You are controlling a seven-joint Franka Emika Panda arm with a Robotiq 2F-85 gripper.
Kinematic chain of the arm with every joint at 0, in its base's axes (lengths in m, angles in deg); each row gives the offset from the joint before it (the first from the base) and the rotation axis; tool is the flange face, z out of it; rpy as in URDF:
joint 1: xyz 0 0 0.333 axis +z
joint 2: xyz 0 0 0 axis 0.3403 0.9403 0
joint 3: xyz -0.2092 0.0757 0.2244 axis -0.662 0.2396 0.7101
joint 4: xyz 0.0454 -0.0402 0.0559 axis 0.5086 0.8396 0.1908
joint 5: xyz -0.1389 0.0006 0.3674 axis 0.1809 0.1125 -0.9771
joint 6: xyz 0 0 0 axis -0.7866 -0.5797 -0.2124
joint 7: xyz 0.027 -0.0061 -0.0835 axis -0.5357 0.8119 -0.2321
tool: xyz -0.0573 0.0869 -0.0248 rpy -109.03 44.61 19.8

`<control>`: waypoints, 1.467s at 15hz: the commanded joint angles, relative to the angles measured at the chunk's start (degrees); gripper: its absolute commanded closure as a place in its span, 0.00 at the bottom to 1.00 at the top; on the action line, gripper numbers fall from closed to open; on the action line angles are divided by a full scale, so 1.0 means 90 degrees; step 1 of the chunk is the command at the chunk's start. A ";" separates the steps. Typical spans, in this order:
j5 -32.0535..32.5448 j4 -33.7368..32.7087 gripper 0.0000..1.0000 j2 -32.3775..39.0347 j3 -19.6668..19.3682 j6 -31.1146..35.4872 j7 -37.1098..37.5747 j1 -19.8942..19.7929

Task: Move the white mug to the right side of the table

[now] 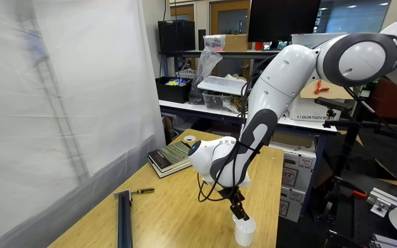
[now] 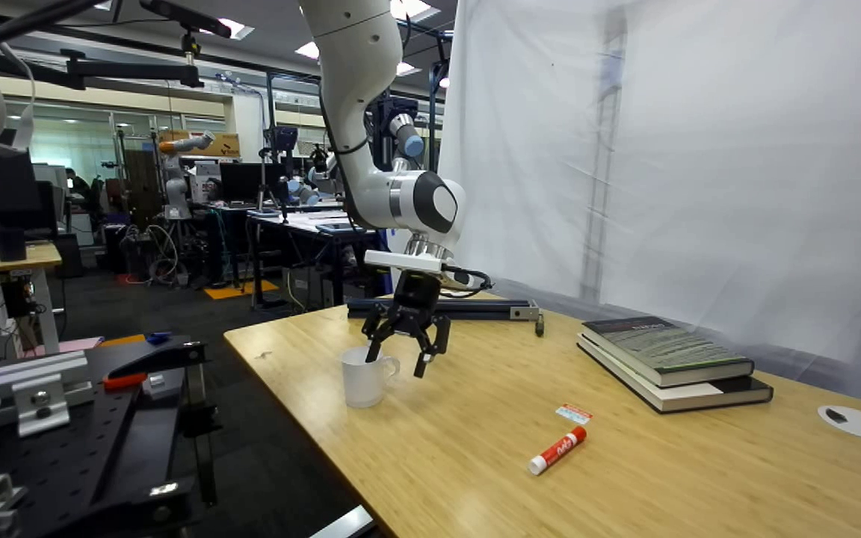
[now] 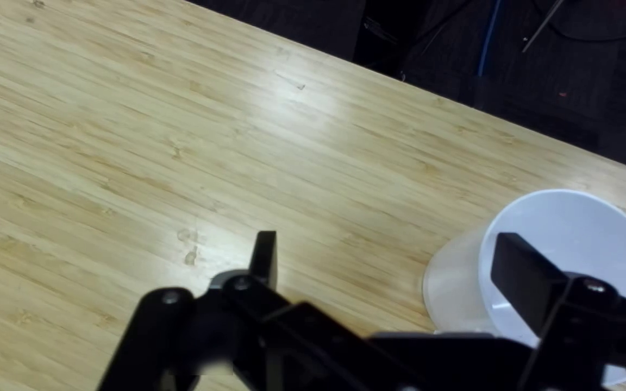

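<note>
White cylindrical mug w/ loop handle (image 2: 360,385) stands upright on the pale wood-grain worktop (image 2: 475,418), near its edge. My black two-finger tool (image 3: 386,241) is at the mug, jaws spread well apart. In wrist view, one finger (image 3: 526,278) overlaps the mouth; the opp. finger (image 3: 266,255) is outside, over the worktop. Rim contact: I can't tell. In an exterior view, handle shows betw. the two fingers. Also obs'd there: red cylindrical marker w/ white end (image 2: 557,450), lying near small red & pale-blue label (image 2: 574,414); two stacked hardback books (image 2: 662,350), well apart from mug.
</note>
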 commanded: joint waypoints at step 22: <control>0.0246 -0.0907 0.95 0.0491 0.0227 -0.0193 -0.0264 0.0404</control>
